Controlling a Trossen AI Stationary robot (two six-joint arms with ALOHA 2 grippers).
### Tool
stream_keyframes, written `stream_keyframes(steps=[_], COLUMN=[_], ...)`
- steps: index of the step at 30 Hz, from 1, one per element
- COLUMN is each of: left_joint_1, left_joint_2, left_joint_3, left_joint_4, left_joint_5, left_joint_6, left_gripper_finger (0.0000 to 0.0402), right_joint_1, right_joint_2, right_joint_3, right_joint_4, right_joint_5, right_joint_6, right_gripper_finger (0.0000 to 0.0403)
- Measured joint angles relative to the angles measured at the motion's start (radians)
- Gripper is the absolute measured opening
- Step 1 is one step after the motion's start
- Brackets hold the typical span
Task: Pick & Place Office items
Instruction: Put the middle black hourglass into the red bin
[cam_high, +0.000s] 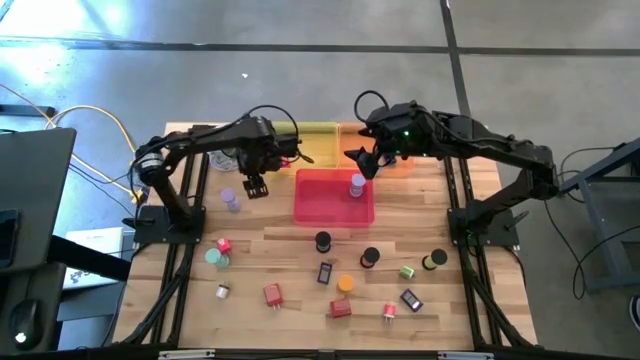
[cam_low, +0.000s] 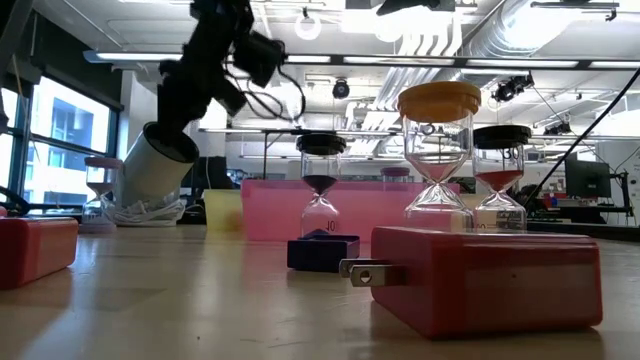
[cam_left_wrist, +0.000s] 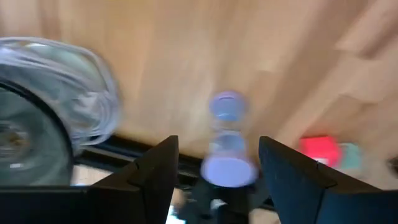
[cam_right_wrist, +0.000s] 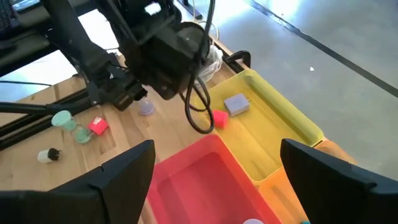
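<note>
While most of the office items lie scattered along the near part of the table (cam_high: 300, 240), a red block with plug prongs (cam_low: 485, 285) sits closest to the low camera, with a small dark blue piece (cam_low: 323, 251) just behind it. Beyond these stand small hourglass timers: an orange-capped one (cam_low: 438, 150), a black-capped one with red sand (cam_low: 500, 180) and a black-capped one with dark sand (cam_low: 320, 190). From above, the near rows also hold red blocks (cam_high: 272, 294), a teal timer (cam_high: 213, 257) and a green one (cam_high: 406, 271).

Farther back lies the pink tray (cam_high: 333, 197), with a lilac timer (cam_high: 357, 184) standing at its far right corner. A second lilac timer (cam_high: 230, 200) stands on bare wood left of the tray. The left claw (cam_high: 255, 186) hovers released just beside and above this timer, which shows between its spread fingers (cam_left_wrist: 155, 174) in the left wrist view.

Behind the pink tray sit the yellow tray (cam_right_wrist: 273, 134), holding a grey block (cam_right_wrist: 236, 104) and a red-pink piece (cam_right_wrist: 218, 118), and the orange tray (cam_high: 398, 165). The right claw (cam_high: 366, 160) hangs released over the far right corner of the pink tray, gripping nothing.
</note>
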Motion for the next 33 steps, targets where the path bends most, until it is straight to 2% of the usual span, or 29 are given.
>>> stream_keyframes(steps=[9,13,20,22,25,29,33], left_joint_1=[-0.065,-0.123,-0.245,-0.279,-0.326,-0.371,-0.41], left_joint_2=[-0.292,-0.447,-0.664,-0.704,-0.742,-0.747,-0.723], left_joint_3=[0.005,0.007,0.008,0.008,0.008,0.008,0.008], left_joint_4=[0.013,0.079,0.217,0.242,0.269,0.268,0.269], left_joint_5=[-0.012,0.006,0.092,0.112,0.121,0.096,0.086], left_joint_6=[-0.092,-0.155,-0.279,-0.277,-0.28,-0.311,-0.256], left_gripper_finger=[0.0214,0.0214,0.0214,0.0214,0.0214,0.0214,0.0214], right_joint_1=[0.026,0.025,0.026,0.026,0.026,0.026,0.025], right_joint_2=[-0.033,-0.063,-0.051,-0.038,-0.008,0.022,0.042], right_joint_3=[0.0,0.0,0.0,0.0,0.0,0.0,0.0], right_joint_4=[-0.031,-0.031,-0.039,-0.038,-0.039,-0.041,-0.041], right_joint_5=[0.0,-0.009,-0.224,-0.293,-0.341,-0.348,-0.343], right_joint_6=[0.057,0.063,0.039,0.029,0.036,0.054,0.062], right_gripper_finger=[0.0335,0.0335,0.0335,0.0335,0.0335,0.0335,0.0335])
